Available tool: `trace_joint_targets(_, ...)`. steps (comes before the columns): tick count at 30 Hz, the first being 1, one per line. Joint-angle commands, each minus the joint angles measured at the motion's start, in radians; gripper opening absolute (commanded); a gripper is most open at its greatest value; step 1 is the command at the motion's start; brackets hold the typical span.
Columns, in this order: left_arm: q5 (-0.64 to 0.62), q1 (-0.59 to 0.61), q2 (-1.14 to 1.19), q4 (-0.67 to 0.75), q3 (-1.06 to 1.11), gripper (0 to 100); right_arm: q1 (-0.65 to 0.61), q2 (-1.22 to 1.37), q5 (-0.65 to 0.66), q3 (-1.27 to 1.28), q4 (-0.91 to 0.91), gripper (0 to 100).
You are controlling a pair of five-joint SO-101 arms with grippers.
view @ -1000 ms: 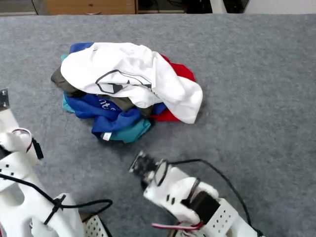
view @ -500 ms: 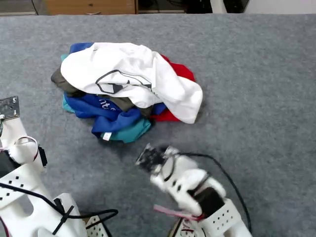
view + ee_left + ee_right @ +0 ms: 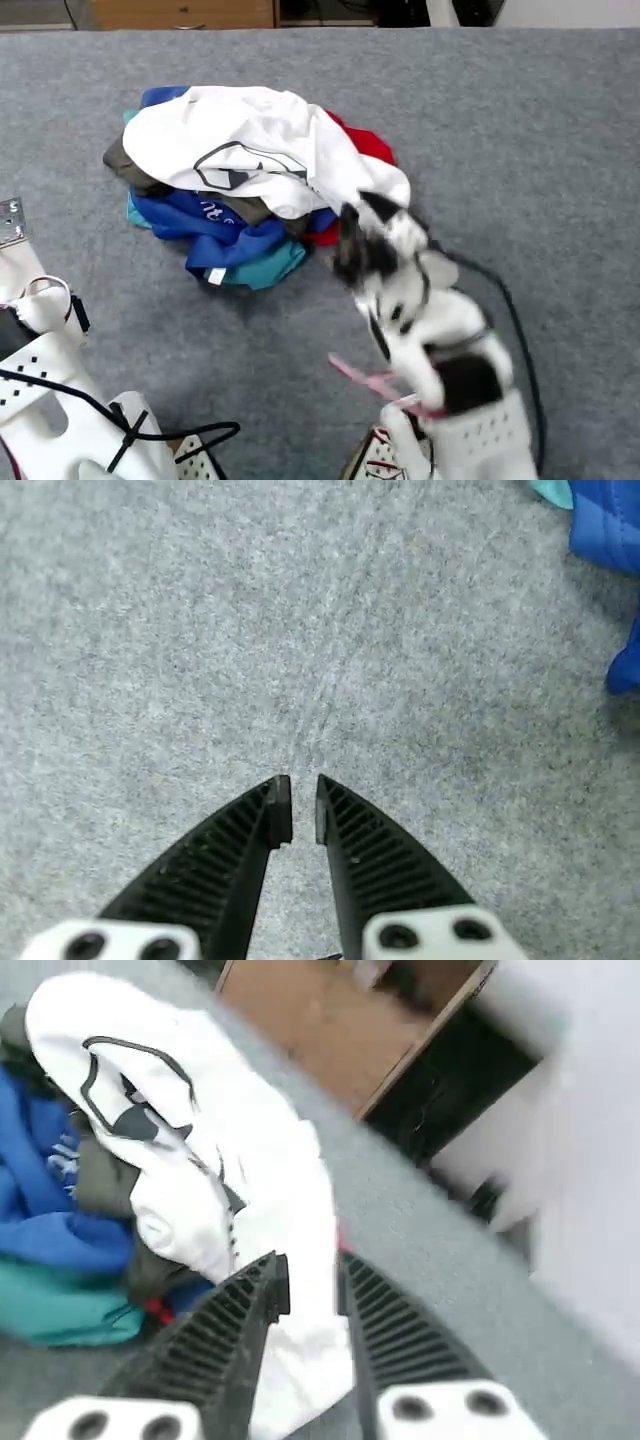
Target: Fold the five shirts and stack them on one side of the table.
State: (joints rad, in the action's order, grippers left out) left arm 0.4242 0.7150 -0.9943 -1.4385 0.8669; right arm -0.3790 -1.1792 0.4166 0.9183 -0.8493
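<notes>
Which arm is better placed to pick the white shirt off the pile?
Right. The right gripper sits at the edge of the white shirt; the left gripper hangs over bare table beside the pile.

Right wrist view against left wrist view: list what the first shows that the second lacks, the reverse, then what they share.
Right wrist view, not the left: the right gripper, jaws slightly apart, by a crumpled white shirt with a black graphic, an olive shirt under it, and a brown wooden cabinet beyond the table. Left wrist view, not the right: the left gripper, jaws nearly together. Shared: the grey felt table cover, the blue shirt and the teal shirt.
</notes>
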Motion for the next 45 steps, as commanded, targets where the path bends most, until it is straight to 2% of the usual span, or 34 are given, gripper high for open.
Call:
trace_joint_targets(1,-0.005,0.009,-0.018,0.014,0.009,6,-0.01,0.503,-0.086,-0.496,-0.19,21.2)
trace_joint_targets(5,-0.003,0.017,-0.018,0.011,0.015,6,-0.079,0.924,-0.135,-0.917,-0.388,34.6)
trace_joint_targets(10,-0.003,0.011,-0.018,0.012,0.015,6,-0.185,1.366,-0.138,-1.371,-0.557,42.3)
trace_joint_targets(14,-0.003,0.011,-0.018,0.015,0.025,6,-0.229,1.653,-0.138,-1.705,-0.614,42.6)
trace_joint_targets(19,-0.003,0.014,-0.018,0.015,0.041,6,-0.232,2.006,-0.138,-2.051,-0.574,42.5)
trace_joint_targets(21,-0.003,0.015,-0.018,0.015,0.041,6,-0.216,2.124,-0.138,-2.18,-0.578,39.0)
trace_joint_targets(22,-0.003,0.015,-0.018,0.015,0.041,6,-0.209,2.164,-0.138,-2.253,-0.603,33.8)
trace_joint_targets(25,-0.003,0.011,-0.018,0.015,0.041,6,-0.193,2.232,-0.13,-2.485,-0.718,5.7)
trace_joint_targets(26,-0.003,0.011,-0.018,0.015,0.041,6,-0.188,2.241,-0.13,-2.565,-0.749,0.0)
trace_joint_targets(28,-0.005,0.009,-0.018,0.015,0.041,6,-0.173,2.227,-0.13,-2.592,-0.787,6.3)
trace_joint_targets(29,-0.005,0.009,-0.018,0.015,0.041,6,-0.168,2.198,-0.13,-2.577,-0.799,6.4)
trace_joint_targets(32,-0.005,0.009,-0.018,0.031,0.041,6,-0.145,2.112,-0.13,-2.575,-0.85,0.0)
trace_joint_targets(38,-0.005,0.009,-0.018,0.031,0.041,6,-0.104,1.917,-0.13,-2.562,-0.884,0.2)
trace_joint_targets(45,-0.005,0.014,-0.018,0.025,0.035,6,-0.136,1.905,-0.14,-2.574,-0.882,0.2)
